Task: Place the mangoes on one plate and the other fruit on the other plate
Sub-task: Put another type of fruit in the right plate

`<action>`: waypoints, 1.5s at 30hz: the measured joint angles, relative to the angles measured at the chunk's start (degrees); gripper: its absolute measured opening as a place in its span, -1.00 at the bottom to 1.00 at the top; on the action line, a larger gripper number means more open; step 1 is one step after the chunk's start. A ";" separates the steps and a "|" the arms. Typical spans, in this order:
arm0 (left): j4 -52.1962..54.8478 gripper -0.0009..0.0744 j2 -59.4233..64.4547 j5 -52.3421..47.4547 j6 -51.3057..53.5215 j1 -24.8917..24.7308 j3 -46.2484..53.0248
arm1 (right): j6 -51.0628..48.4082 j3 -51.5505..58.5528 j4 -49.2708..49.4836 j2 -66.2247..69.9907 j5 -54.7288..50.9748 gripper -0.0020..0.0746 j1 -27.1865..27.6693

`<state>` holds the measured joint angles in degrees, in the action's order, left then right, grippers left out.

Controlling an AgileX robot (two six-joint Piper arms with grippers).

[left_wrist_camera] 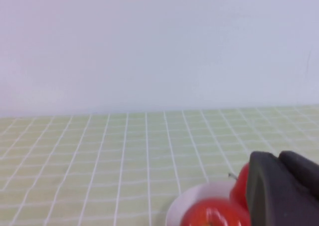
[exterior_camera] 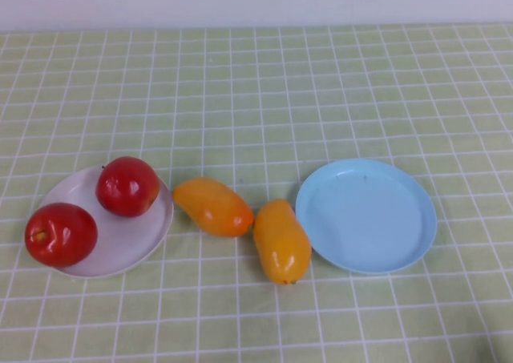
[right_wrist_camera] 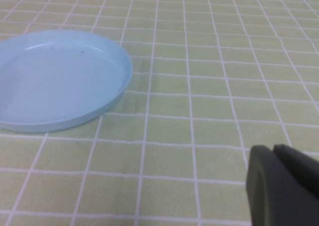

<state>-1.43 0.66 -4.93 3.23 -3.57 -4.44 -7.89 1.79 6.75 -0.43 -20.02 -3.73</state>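
Mangoes: two, both lying on the checked surface [exterior_camera: 264, 90] between the plates, neither yet placed. We log the left mango [exterior_camera: 212, 206] just beside the white plate [exterior_camera: 120, 243] and the right mango [exterior_camera: 281, 240] close against the light blue plate [exterior_camera: 366, 215]; their near ends almost meet.

Apples: two, both on the white plate, the rear apple [exterior_camera: 127, 186] well inside it and the front apple [exterior_camera: 60, 234] at its left edge, overhanging the rim. We judge this half done.

Light blue plate: bare.

Left gripper [left_wrist_camera: 281, 191]: held high, near the white plate; its jaws are shut.

Right gripper [right_wrist_camera: 281, 186]: held over bare surface beside the blue plate; jaws likewise shut.

Remaining: both mangoes to the blue plate.
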 joint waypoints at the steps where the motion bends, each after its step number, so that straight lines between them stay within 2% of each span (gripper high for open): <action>1: 0.00 -0.97 -0.78 0.00 0.16 0.14 1.22 | 0.00 0.00 0.00 0.00 0.00 -0.99 0.00; 7: 0.00 -0.97 -1.18 -1.45 0.42 0.14 5.66 | 0.00 0.00 0.00 0.00 0.00 -0.99 0.00; 17: 1.05 -0.97 -1.26 -16.45 0.42 0.14 5.86 | 0.00 0.00 0.13 0.00 0.00 -0.99 0.00; 45: 1.05 -0.97 -1.26 -16.55 0.42 0.14 5.86 | 0.00 0.00 0.13 0.00 0.00 -0.99 0.00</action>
<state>-0.38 -0.61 -21.48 3.66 -3.43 1.42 -7.89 1.79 6.88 -0.43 -20.02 -3.73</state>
